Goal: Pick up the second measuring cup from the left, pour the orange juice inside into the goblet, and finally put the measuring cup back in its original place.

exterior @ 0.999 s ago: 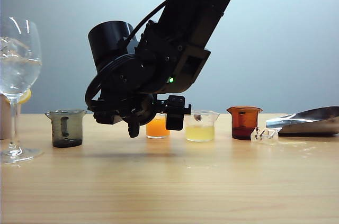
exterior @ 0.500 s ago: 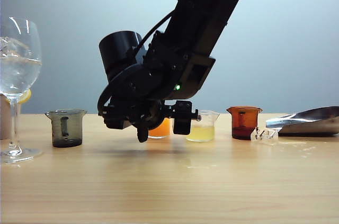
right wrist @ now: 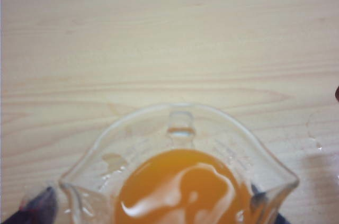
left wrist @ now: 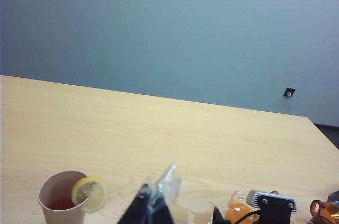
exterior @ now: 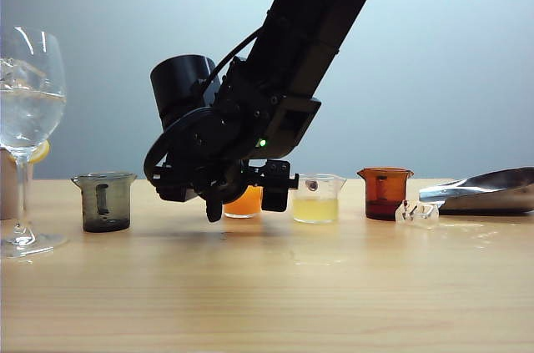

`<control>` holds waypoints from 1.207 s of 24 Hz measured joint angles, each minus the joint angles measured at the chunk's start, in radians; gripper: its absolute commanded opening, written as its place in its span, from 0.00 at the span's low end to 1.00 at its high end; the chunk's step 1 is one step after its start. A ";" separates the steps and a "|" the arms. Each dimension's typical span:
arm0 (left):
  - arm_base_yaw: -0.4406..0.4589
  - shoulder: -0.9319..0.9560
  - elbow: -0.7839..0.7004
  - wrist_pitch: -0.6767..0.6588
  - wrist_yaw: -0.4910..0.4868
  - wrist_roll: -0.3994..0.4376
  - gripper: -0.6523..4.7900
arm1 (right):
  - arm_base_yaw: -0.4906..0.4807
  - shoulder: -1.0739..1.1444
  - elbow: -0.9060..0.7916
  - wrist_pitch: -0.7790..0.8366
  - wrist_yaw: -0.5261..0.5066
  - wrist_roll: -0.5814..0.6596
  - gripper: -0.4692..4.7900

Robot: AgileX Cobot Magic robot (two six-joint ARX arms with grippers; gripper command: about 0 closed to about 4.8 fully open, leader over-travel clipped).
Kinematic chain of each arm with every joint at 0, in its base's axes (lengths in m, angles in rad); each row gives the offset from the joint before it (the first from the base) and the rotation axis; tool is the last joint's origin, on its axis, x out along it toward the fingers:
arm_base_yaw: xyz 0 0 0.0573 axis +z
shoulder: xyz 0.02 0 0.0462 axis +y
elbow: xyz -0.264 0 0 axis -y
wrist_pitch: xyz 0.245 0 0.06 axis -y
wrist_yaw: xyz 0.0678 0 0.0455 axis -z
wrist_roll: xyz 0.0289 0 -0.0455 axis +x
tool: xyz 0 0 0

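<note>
I am holding my right gripper (exterior: pixel 242 199) open around the second measuring cup (right wrist: pixel 180 176) of orange juice (right wrist: pixel 183 189) on the table (exterior: pixel 267 286), needing level, centred closing; my left gripper (left wrist: pixel 153 208) is shut and empty

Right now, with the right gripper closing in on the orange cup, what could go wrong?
The right gripper stands open around the second measuring cup; an uneven close could tip it and slosh the orange juice.

The yellow-liquid cup stands right beside it, so a finger might knock it.

The goblet already seems to hold clear liquid; pouring may overfill or splash.

The left gripper sits apart, shut.
</note>
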 measured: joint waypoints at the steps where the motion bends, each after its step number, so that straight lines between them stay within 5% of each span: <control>1: 0.000 0.000 0.000 0.000 0.000 0.000 0.11 | 0.000 0.002 0.000 -0.003 0.000 0.000 1.00; 29: 0.000 0.000 0.000 0.000 0.000 0.000 0.11 | -0.036 0.008 0.000 -0.007 -0.122 -0.016 0.97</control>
